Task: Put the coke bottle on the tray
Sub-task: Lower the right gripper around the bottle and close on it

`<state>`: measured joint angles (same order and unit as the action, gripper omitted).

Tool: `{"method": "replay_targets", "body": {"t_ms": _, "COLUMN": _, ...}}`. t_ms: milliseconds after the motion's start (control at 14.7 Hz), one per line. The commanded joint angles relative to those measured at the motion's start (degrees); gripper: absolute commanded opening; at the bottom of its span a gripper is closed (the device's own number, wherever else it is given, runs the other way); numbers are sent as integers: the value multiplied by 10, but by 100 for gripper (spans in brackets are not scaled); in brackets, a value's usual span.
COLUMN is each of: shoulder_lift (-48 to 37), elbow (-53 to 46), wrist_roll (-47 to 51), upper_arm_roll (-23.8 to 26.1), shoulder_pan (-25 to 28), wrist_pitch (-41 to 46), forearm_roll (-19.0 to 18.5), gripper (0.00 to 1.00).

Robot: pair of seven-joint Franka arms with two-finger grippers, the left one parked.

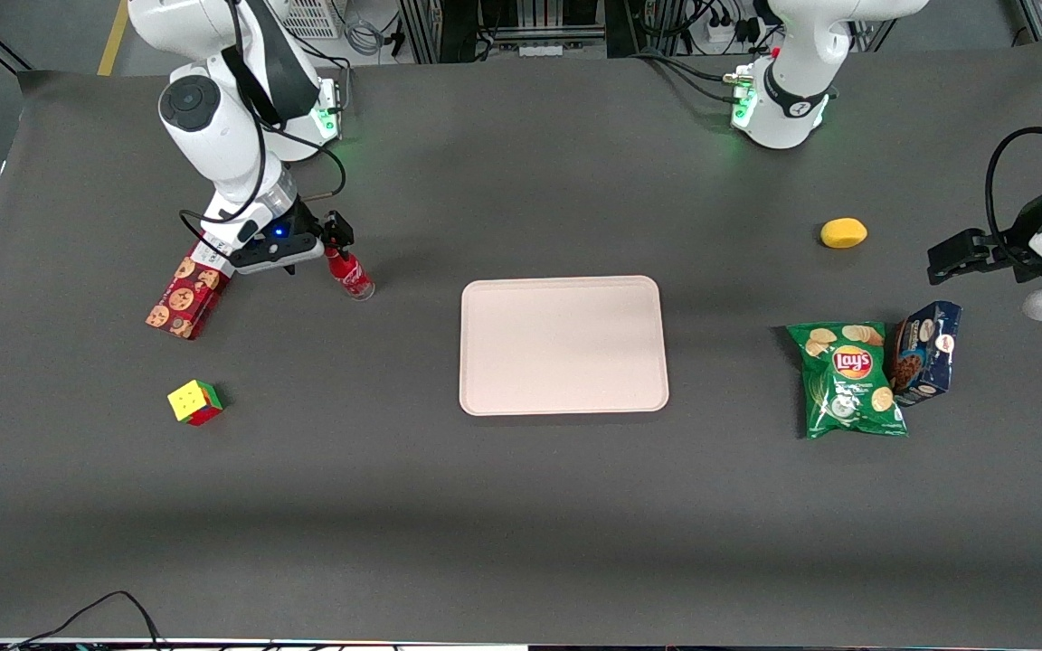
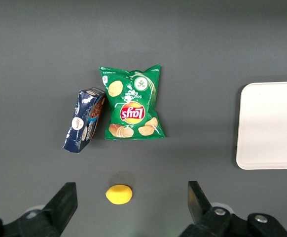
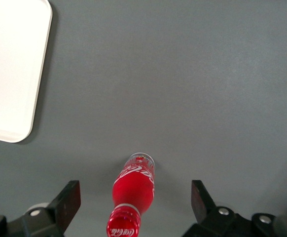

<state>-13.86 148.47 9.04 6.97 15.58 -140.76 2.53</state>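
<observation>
Gripper fingers spread wide, straddling the upright bottle, cap up. Wrist view shows the gaps; front view shows the tray whole.

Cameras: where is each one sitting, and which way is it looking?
Front view: high above the table, looking down at both arms, the tray and coke bottle; the end effector hovers over the bottle.
Left wrist view: on the parked arm, facing down at chips bag, lemon.
Right wrist view: on the working arm, facing down; open fingers straddle the bottle.
All three show the tray.
</observation>
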Motion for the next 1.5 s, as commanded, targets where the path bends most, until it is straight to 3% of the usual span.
{"method": "replay_targets", "body": {"t_ms": 0, "shoulder_lift": 10, "elbow": 20, "wrist_roll": -11, "upper_arm_roll": 13, "shoulder_pan": -2, "wrist_pitch": -41, "forearm_roll": 12, "gripper": 100}}
{"method": "replay_targets", "body": {"t_ms": 1432, "shoulder_lift": 56, "elbow": 29, "wrist_roll": -18, "upper_arm_roll": 22, "shoulder_pan": -2, "wrist_pitch": -22, "forearm_roll": 11, "gripper": 100}}
